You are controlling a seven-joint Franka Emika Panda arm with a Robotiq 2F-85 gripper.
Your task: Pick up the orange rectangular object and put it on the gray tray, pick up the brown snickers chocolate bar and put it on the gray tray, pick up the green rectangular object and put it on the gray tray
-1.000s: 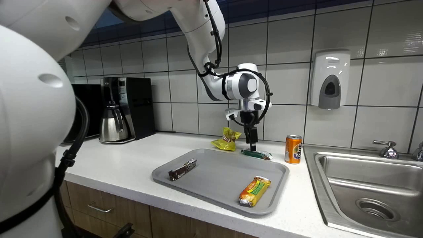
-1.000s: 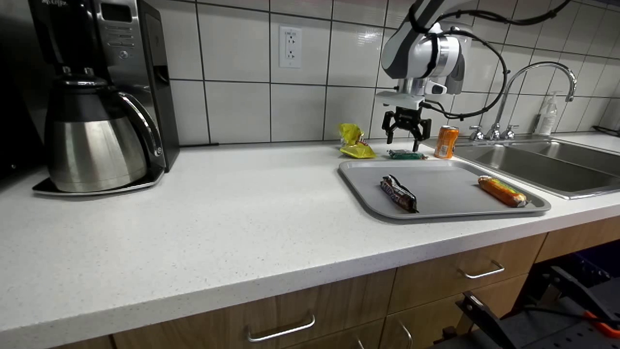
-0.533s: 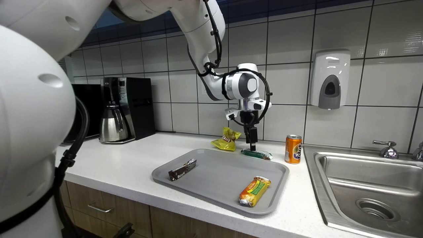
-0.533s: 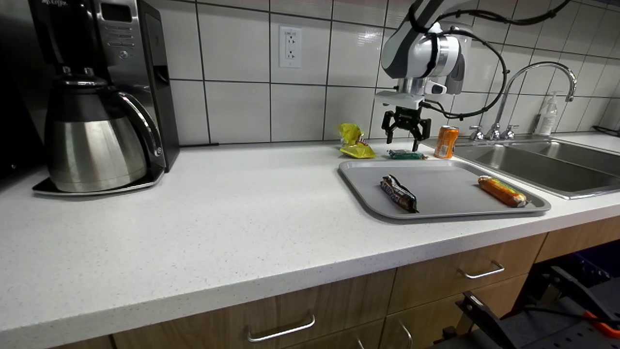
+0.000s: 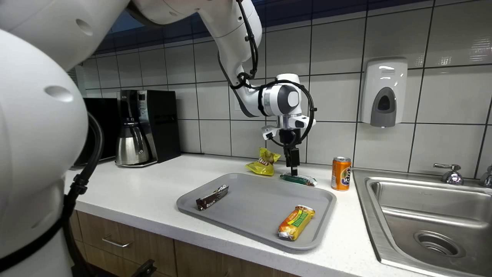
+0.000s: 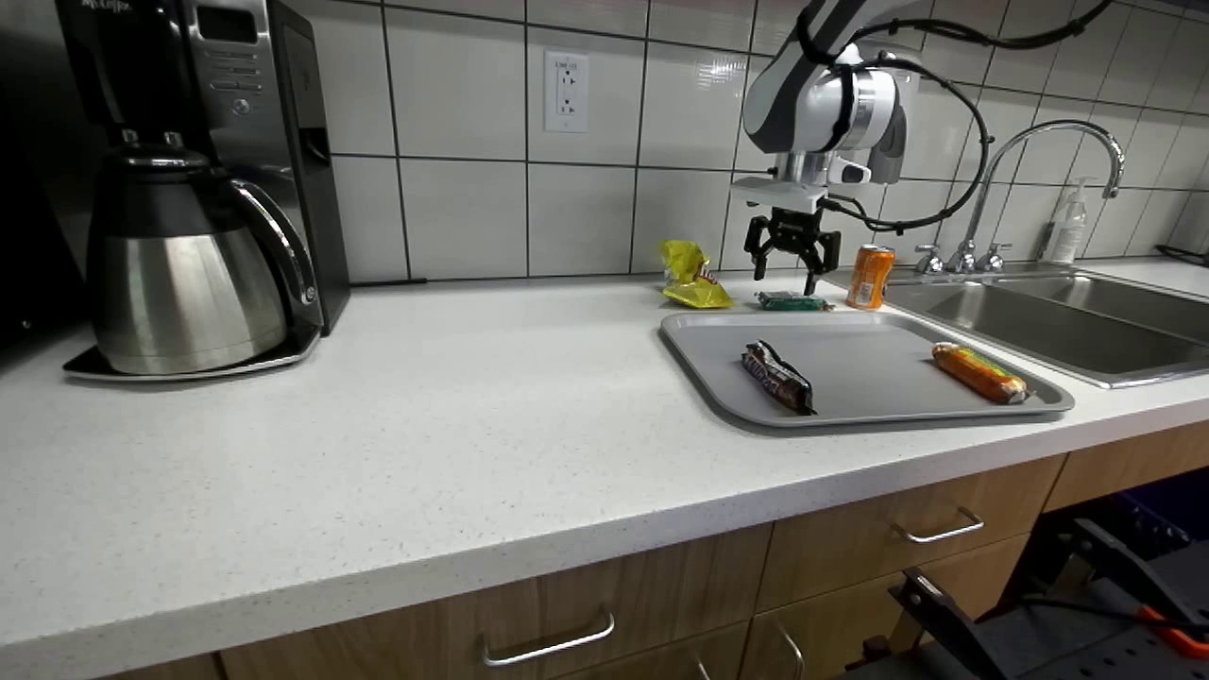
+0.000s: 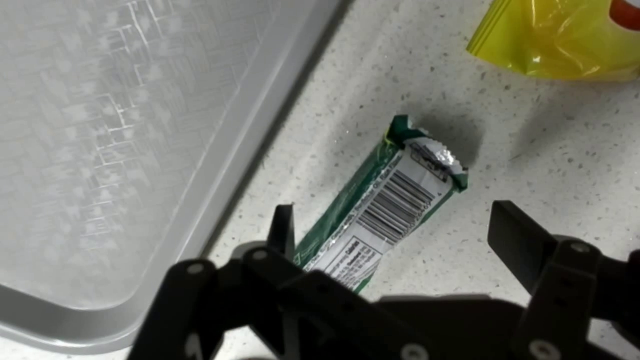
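Gripper at btm of wrist view, jaws spread wide w/o a grip; green bar lies btwn them on counter, mid-frame, contact unclear. Gray tray fills upper L, yellow bag upper R. In an exterior view, brown bar on tray, lower L of ctr; orange packet on it too, lower R; orange can mid-R.

I'm looking in on a kitchen — a steel sink is gleaming in the white counter, a coffee maker is standing by the tiled wall, a white dispenser is hanging there — and wood-grain drawers are running beneath.
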